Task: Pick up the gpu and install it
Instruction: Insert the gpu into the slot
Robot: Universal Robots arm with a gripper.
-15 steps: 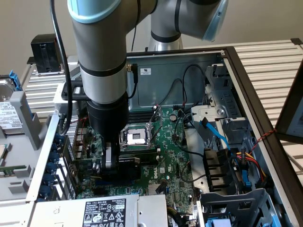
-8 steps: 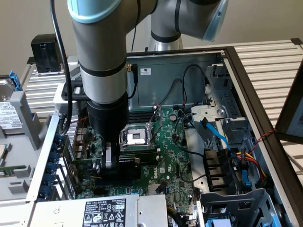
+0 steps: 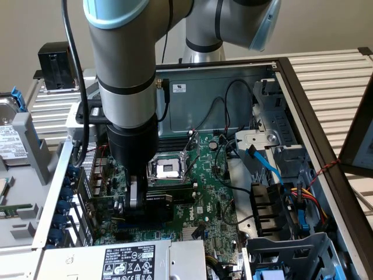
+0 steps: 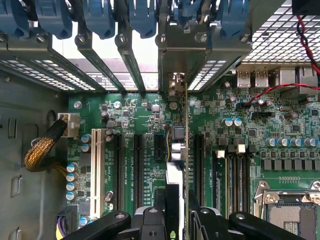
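My gripper [image 4: 176, 220] is shut on the gpu [image 4: 181, 145], which stands edge-on between the two black fingers [image 4: 150, 222]. The card runs along a black expansion slot of the green motherboard [image 4: 140, 120]. Its silver end bracket [image 4: 172, 60] lies against the case's rear slot openings. I cannot tell whether the card sits fully in the slot. In the exterior view, the gripper [image 3: 135, 201] reaches down into the open computer case. The gpu's black shroud [image 3: 172, 195] sticks out of it toward the exterior view's right, low over the motherboard [image 3: 210, 175].
Blue slot latches [image 4: 100, 20] line the rear wall. A CPU socket [image 3: 169, 169] lies just beyond the gripper. A braided cable [image 4: 42, 150] runs beside the white slot. The power supply [image 3: 128, 259], drive cage [image 3: 291, 251] and loose cables [image 3: 303, 201] crowd the case.
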